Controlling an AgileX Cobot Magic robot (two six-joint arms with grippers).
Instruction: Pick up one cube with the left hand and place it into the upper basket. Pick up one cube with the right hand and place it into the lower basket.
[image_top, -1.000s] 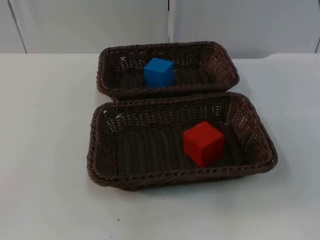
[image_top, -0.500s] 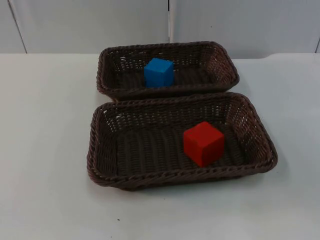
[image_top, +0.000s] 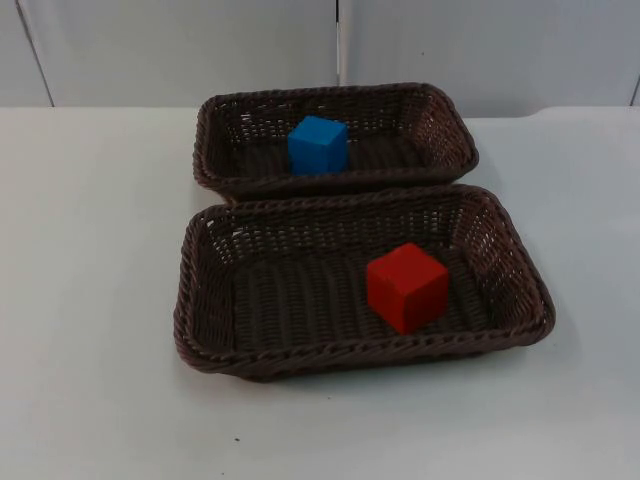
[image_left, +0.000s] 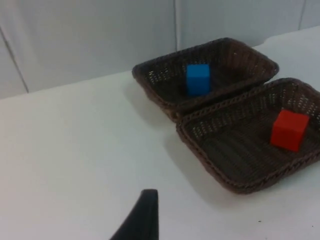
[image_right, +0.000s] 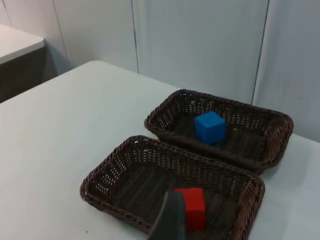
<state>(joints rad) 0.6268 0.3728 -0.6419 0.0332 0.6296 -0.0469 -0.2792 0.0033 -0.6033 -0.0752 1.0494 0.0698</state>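
Cubes look rigid, light and smooth: grip opposite flat faces. Blue cube (image_top: 318, 145) and red cube (image_top: 405, 286) lie ahead of both hands; finger state cannot be determined.

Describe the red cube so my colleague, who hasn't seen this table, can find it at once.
On the white table two brown wicker baskets sit one behind the other. The red cube lies in the lower basket, the one farther from the partition wall, toward its right side. The only other cube, in the upper basket, is blue.
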